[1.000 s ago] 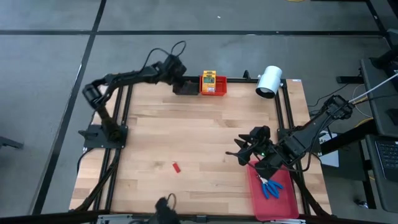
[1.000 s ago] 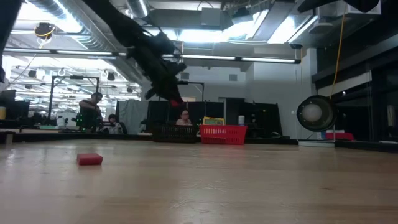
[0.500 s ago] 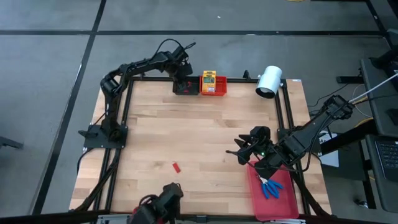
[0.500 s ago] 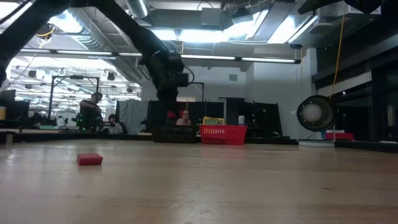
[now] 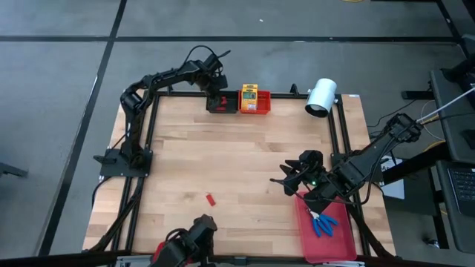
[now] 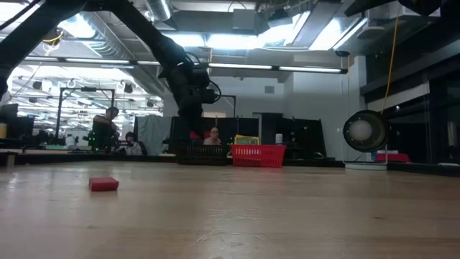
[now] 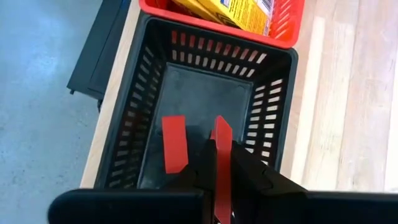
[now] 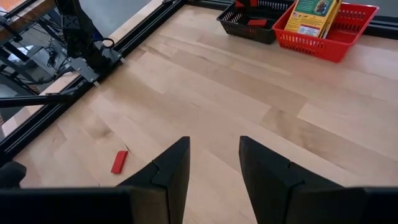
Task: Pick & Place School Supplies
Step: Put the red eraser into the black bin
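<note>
We are holding a thin red piece (image 7: 221, 149) in our left gripper (image 7: 217, 163), fingers pinched on its flat faces above the black bin (image 7: 277, 112), another red piece (image 7: 175, 143) already lying inside. It is looking light and stiff. Our right gripper (image 8: 214, 163) is waiting open, empty.

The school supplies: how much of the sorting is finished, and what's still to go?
Done: the yellow boxes sit in the red bin, and one red piece lies in the black bin. In hand: the left hand, shut on a second red piece, hangs over that black bin. Left: a red piece alone on the table, and blue pliers on the red tray. The right hand waits, open.
</note>
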